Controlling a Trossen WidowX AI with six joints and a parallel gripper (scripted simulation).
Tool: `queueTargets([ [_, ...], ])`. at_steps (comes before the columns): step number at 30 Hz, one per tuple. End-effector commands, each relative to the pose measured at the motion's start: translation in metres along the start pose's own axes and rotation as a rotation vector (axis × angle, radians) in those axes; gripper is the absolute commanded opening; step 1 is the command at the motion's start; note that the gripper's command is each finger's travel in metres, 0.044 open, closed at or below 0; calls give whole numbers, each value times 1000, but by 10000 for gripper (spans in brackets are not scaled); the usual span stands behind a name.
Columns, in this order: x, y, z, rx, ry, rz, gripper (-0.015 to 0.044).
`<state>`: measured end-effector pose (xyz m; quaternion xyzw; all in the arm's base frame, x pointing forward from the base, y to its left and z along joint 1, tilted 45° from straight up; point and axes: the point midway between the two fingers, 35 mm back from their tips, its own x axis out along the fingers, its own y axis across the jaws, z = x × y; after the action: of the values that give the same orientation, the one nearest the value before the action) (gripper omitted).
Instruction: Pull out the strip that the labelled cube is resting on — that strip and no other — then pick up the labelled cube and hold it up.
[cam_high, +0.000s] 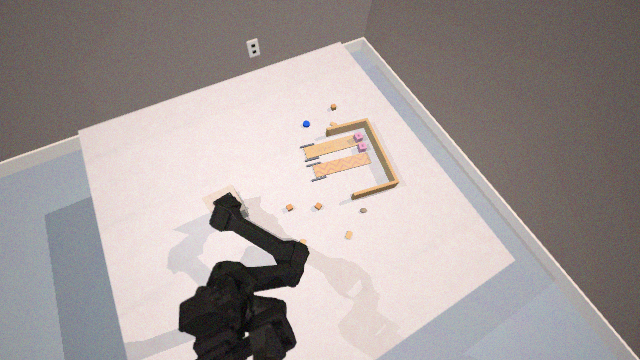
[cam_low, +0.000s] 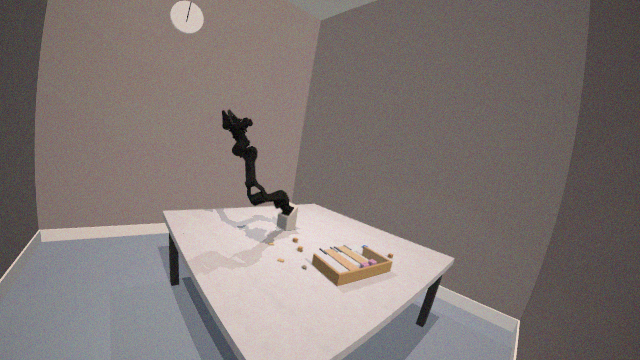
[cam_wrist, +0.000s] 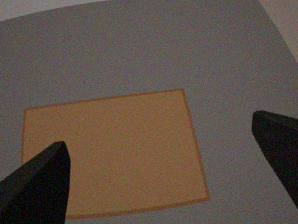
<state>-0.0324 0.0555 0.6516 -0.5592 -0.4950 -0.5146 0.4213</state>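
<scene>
Two pink cubes (cam_high: 360, 141), label unreadable, far below raised jaws.

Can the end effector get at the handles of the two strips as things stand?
Probably yes: the strips' handles stick out of the open side of the wooden frame, facing the arm; the end effector is open, raised high.

Grey walls (cam_low: 425, 125), blue floor (cam_low: 100, 300).
</scene>
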Motion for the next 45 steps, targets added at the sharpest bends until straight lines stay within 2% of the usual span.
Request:
queueTargets([
  [1, 0, -1, 1, -5, -3, -1, 400],
  [6, -6, -15, 33, -190, -93, -39, 400],
  [15, -47, -26, 153, -830, -416, -187, 400],
  [21, -95, 3, 232, -1287, -667, -338, 400],
  [28, -168, 67, 297, -1776, -988, -582, 400],
  [36, -259, 157, 323, -2190, -1371, -965, 400],
  [42, -331, 221, 312, -2340, -1695, -1344, 400],
  [45, -353, 239, 303, -2347, -1800, -1472, 400],
])
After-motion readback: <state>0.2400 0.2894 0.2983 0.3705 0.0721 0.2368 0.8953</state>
